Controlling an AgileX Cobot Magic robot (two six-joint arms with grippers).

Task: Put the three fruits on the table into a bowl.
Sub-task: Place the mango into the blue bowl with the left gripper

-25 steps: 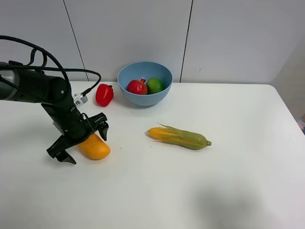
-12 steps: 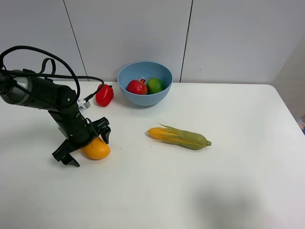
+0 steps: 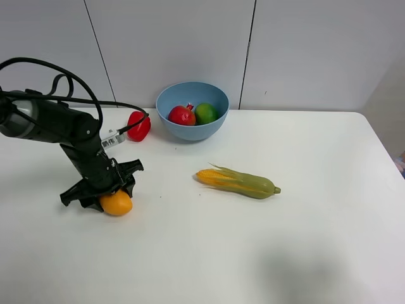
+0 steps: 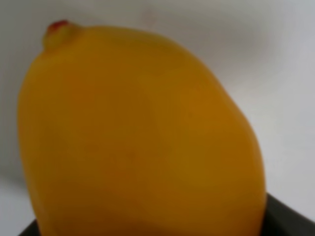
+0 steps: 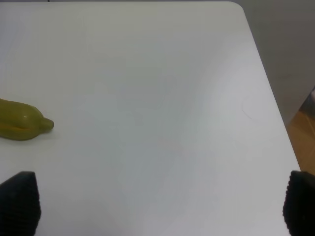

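Observation:
The orange-yellow mango point(image 3: 118, 204) lies on the white table point(image 3: 266, 247) at the left. My left gripper point(image 3: 101, 187) is down over it, fingers closed. The mango fills the left wrist view point(image 4: 138, 137). The light-blue bowl point(image 3: 168, 101) stands at the back and holds the dark-red pomegranate point(image 3: 181, 115) and the green lime point(image 3: 205, 113). My right gripper point(image 5: 160, 204) is open and empty over bare table; it does not show in the exterior view.
A red bell pepper point(image 3: 138, 126) sits just left of the bowl, behind my left arm. A green-husked corn cob point(image 3: 238, 182) lies in the middle of the table; its tip shows in the right wrist view point(image 5: 19, 120). The table's right edge point(image 5: 268, 93) is near my right gripper.
My left gripper has turned and dropped down over the mango, covering most of it. The mango has shifted slightly left and toward the front. Bowl, pepper and corn have not moved.

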